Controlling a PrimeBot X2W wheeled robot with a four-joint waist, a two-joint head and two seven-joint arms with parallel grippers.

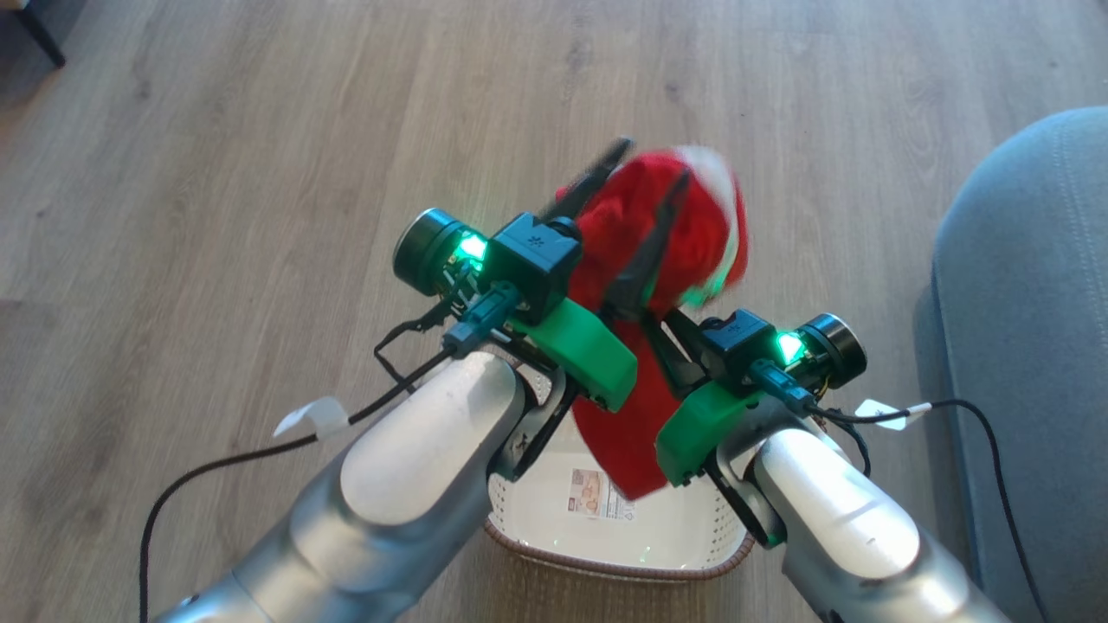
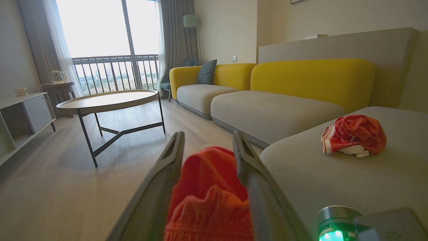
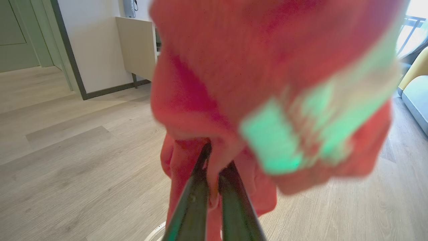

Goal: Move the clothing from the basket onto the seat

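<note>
Light: daylight is pouring through the tall balcony window (image 2: 100, 30), grey curtains (image 2: 174, 33) hanging beside it | Floor: pale wood planks (image 1: 216, 173) are running across the room | Furniture: a round table (image 2: 107, 100) is standing on dark legs; a yellow-backed sofa (image 2: 214, 75) is lining the beige wall (image 2: 227, 30), a teal cushion (image 2: 206, 72) leaning on it | Far side: a low cabinet (image 2: 33, 112) is sitting by the wall, a kettle (image 2: 57, 76) resting behind it

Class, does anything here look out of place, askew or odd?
Nothing damaged or spilled. One red garment dangles bunched above the basket, pinched by the right end effector; a second garment lies crumpled on the seat.
</note>
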